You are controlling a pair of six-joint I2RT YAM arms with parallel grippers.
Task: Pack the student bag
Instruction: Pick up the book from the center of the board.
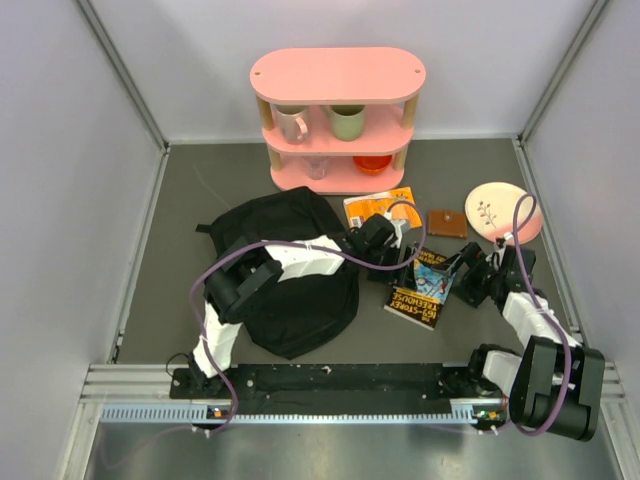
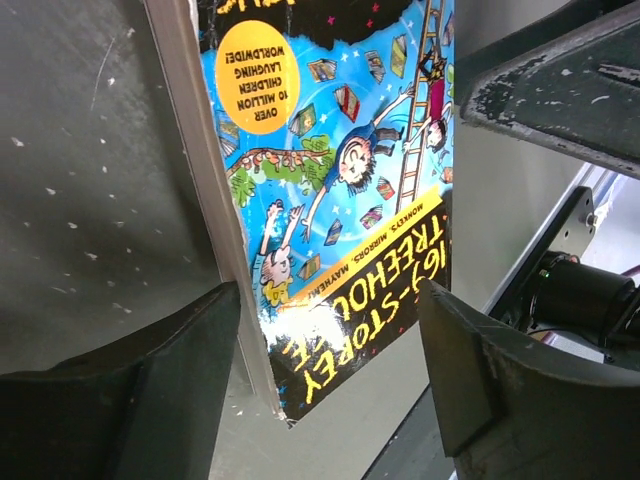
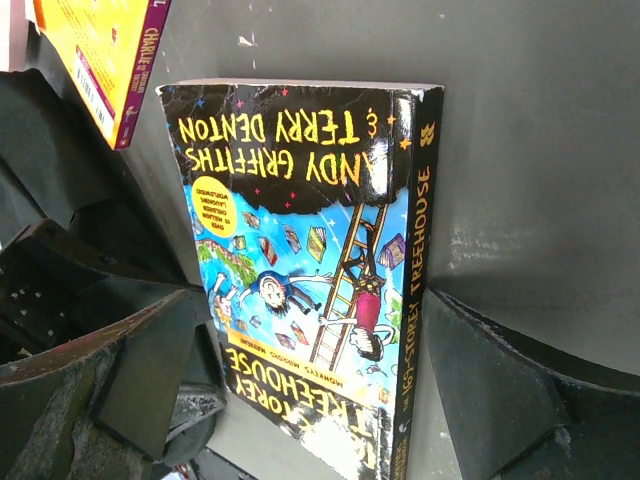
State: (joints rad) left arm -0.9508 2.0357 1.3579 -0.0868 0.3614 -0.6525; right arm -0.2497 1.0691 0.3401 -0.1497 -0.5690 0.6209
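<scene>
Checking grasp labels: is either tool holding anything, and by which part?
Cannot tell: left tool straddles the treehouse book's corner without clear contact; right tool open.

On my feed, a pink shelf point(image 1: 337, 75) stood at the back of the grey tabletop point(image 1: 180, 200). It held a pale mug point(image 1: 291, 124) and a green mug point(image 1: 347, 122) on the middle tier, and an orange bowl point(image 1: 372, 163) below. In front of it I saw an orange book point(image 1: 372, 205), a brown wallet point(image 1: 447, 223), a sprig-patterned plate point(image 1: 497, 208), and a Treehouse paperback point(image 1: 425, 290).
</scene>
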